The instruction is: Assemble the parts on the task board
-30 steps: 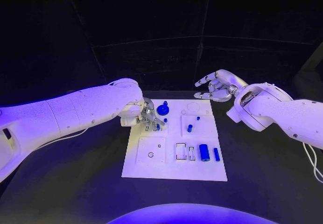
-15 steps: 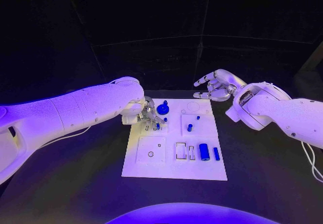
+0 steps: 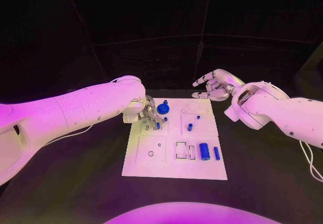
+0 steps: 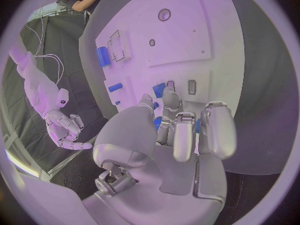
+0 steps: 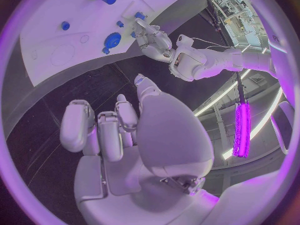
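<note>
A: Where is the left hand (image 3: pixel 149 115)?

B: It is low over the far left part of the board (image 3: pixel 144 168). Its fingers (image 4: pixel 181 135) curl down among the small blue parts there. In the left wrist view a blue peg (image 4: pixel 159 90) sits right at the fingertips, and more blue shows between the fingers. Whether the hand actually grips a part, or only touches one, cannot be told.

A: And the right hand (image 3: pixel 214 87)?

B: It is lifted off the table, beyond the board's far right corner, well apart from the parts. Its fingers (image 5: pixel 106 130) are loosely bent and separated, and nothing is in them.

A: What lies near the left hand?

B: Just beside its fingers, toward the right hand, stands the blue knob (image 3: pixel 163 109). A little further that way are two small pegs (image 3: pixel 190 127), one behind the other. A round outline (image 3: pixel 193 107) is marked on the board nearer the right hand.

A: And on the near part of the board?

B: Well away from both hands, a thick blue cylinder (image 3: pixel 204 152) lies beside a thinner blue pin (image 3: pixel 216 153). Next to them, on the left hand's side, are two rectangular slots (image 3: pixel 181 150), then a small round hole (image 3: pixel 150 154).
</note>
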